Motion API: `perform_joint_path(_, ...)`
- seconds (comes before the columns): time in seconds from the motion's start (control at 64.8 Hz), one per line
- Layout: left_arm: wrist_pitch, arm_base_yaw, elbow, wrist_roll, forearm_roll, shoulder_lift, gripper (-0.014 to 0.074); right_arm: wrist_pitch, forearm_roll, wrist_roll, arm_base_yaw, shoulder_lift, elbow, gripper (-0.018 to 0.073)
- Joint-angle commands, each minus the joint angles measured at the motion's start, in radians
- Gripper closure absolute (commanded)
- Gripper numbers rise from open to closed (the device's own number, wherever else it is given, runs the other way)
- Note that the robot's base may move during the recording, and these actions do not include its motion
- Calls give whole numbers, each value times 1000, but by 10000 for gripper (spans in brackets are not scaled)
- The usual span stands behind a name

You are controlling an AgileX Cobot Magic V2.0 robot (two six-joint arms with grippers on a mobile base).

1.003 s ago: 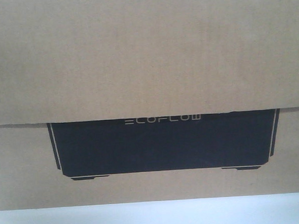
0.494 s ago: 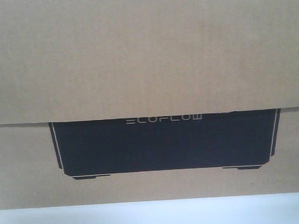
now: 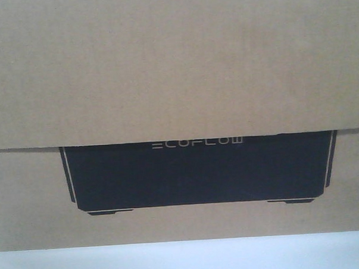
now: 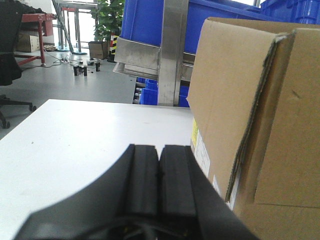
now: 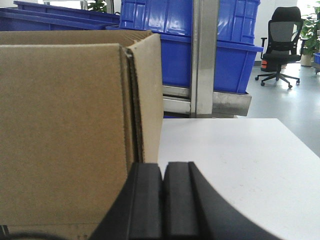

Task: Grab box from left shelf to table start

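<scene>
The brown cardboard box (image 3: 176, 69) with its black ECOFLOW panel fills the front view and rests on the white table (image 3: 185, 262). In the left wrist view the box (image 4: 255, 110) stands just right of my left gripper (image 4: 159, 150), which is shut with nothing between its pads. In the right wrist view the box (image 5: 65, 125) stands just left of my right gripper (image 5: 163, 166), also shut and empty. Each gripper sits beside one end of the box. The left shelf (image 4: 172, 50), a steel rack holding blue bins, stands behind the table.
Blue bins (image 5: 175, 35) on the steel rack post (image 5: 204, 55) rise behind the box. White table surface (image 4: 75, 145) extends left of the box and more of the table (image 5: 235, 160) to its right. An office chair (image 5: 277, 37) stands on the floor far right.
The box has barely shifted in the front view; its printed panel sits a few pixels further right and very slightly higher than a second ago.
</scene>
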Motion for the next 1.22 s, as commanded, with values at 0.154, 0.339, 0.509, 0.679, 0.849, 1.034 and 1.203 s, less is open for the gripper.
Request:
perform_joint_path(0.154, -92, -7, -2, -93, 54, -12, 691, -94, -9, -2, 0, -13, -17, 504)
perform_joint_path(0.339, -92, -7, -2, -93, 54, -12, 691, -94, -9, -2, 0, -13, -17, 504)
perform_joint_path(0.509, -92, -7, -2, -93, 54, -12, 691, -94, -9, -2, 0, -13, -17, 504)
perform_joint_path(0.679, -92, -7, -2, -93, 54, -12, 691, -94, -9, -2, 0, -13, -17, 504)
perform_joint_path(0.849, -92, -7, -2, -93, 54, -12, 691, -94, -9, -2, 0, -13, -17, 504)
perform_joint_path(1.034, -92, -7, -2, -93, 54, -12, 691, -94, -9, -2, 0, -13, -17, 504)
perform_joint_path(1.203, -92, -7, -2, -93, 54, -12, 691, -94, -9, -2, 0, -13, -17, 504)
